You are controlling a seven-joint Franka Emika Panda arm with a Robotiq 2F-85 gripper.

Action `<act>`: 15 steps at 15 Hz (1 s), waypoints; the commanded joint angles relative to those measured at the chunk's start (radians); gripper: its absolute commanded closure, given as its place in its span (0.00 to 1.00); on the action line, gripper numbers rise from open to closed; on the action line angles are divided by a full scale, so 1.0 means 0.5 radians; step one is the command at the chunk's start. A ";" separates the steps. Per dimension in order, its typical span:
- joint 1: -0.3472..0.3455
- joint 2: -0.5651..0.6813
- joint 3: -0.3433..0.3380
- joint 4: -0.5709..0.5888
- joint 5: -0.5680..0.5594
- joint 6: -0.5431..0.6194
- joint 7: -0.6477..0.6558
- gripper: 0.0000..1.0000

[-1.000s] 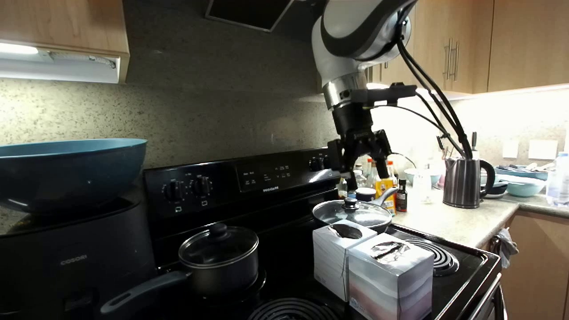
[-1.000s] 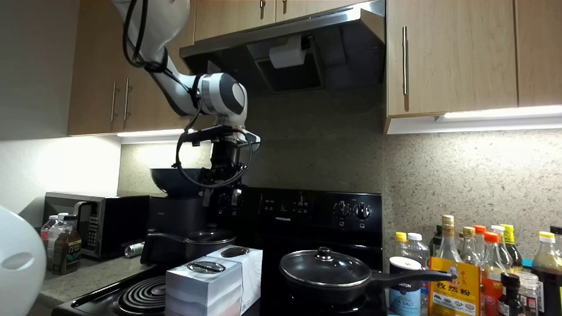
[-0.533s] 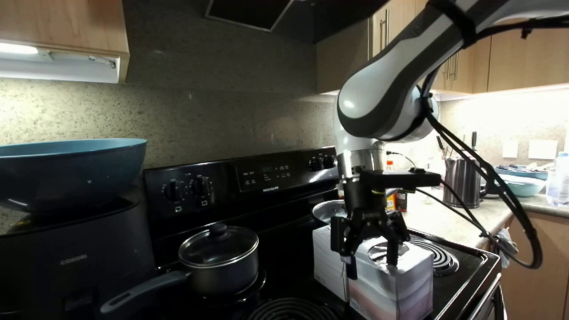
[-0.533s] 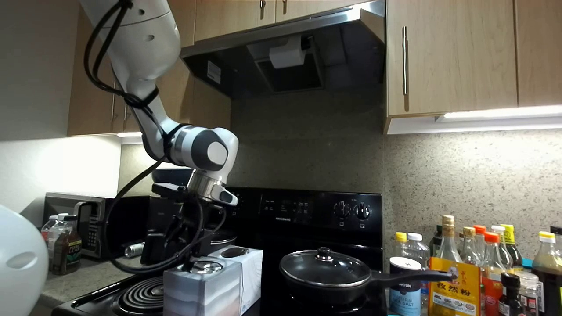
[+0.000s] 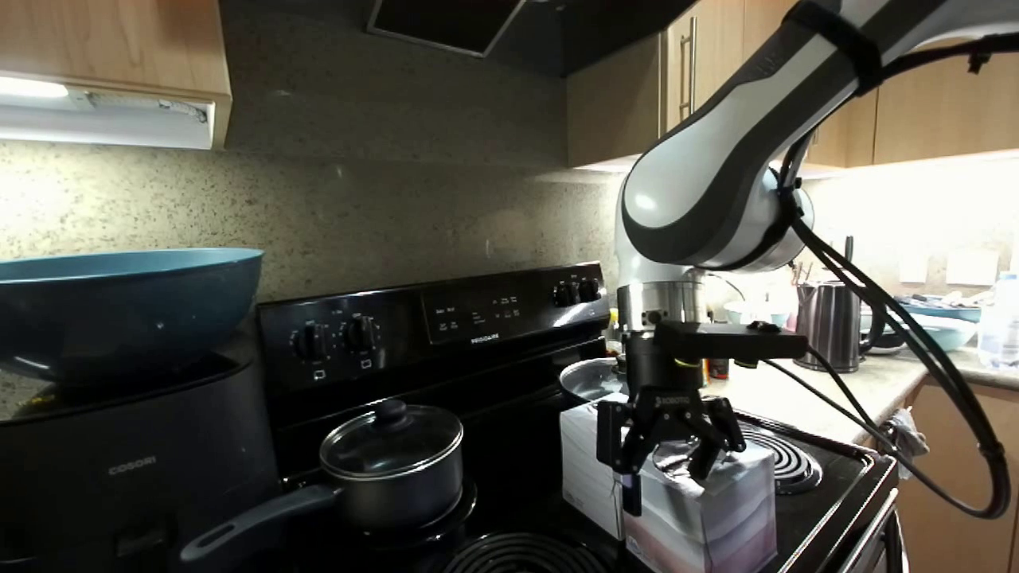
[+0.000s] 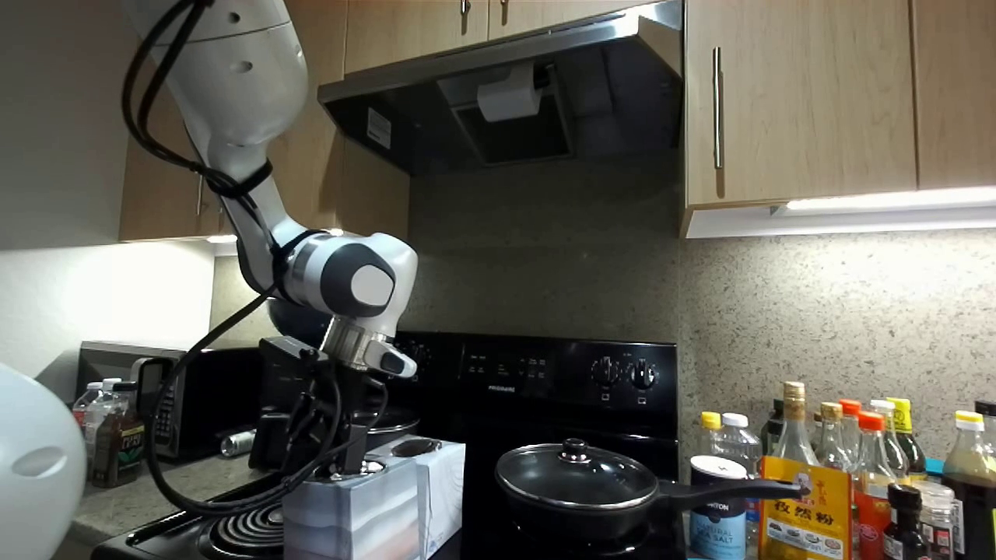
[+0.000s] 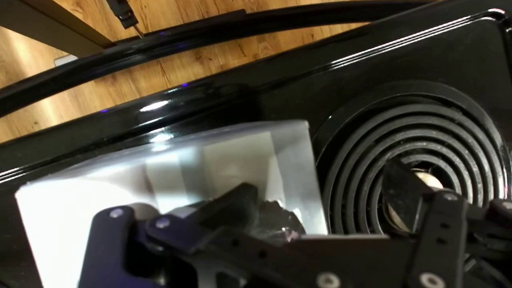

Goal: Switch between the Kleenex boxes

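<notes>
1. Striped box (image 5: 694, 521): on the stove (image 5: 517, 485).
2. White box (image 5: 589, 479): just beside it, at ten o'clock in an exterior view.
3. Fingers (image 5: 631, 495): apart, one at the striped box's opening, one outside; contact cannot be told.
4. Pan (image 5: 587, 380): beyond, eleven o'clock.
5. Pot (image 5: 402, 493): well apart, nine o'clock.

Smooth card, dark gloss
The striped pale cube-shaped cardboard tissue box (image 5: 728, 521) looked smooth; the flat black enamel-like stovetop (image 7: 288, 90), glossy; the grey cylindrical metal kettle (image 5: 828, 328), shiny.
</notes>
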 commanded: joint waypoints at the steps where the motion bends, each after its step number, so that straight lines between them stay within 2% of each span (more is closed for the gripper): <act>1: -0.001 -0.124 0.040 -0.123 -0.024 0.120 0.138 0.00; 7: -0.042 -0.177 0.063 -0.132 -0.180 0.100 0.394 0.00; 12: -0.089 -0.223 0.101 -0.109 -0.547 0.076 0.680 0.00; 15: -0.078 -0.231 0.125 -0.065 -0.690 0.043 0.702 0.00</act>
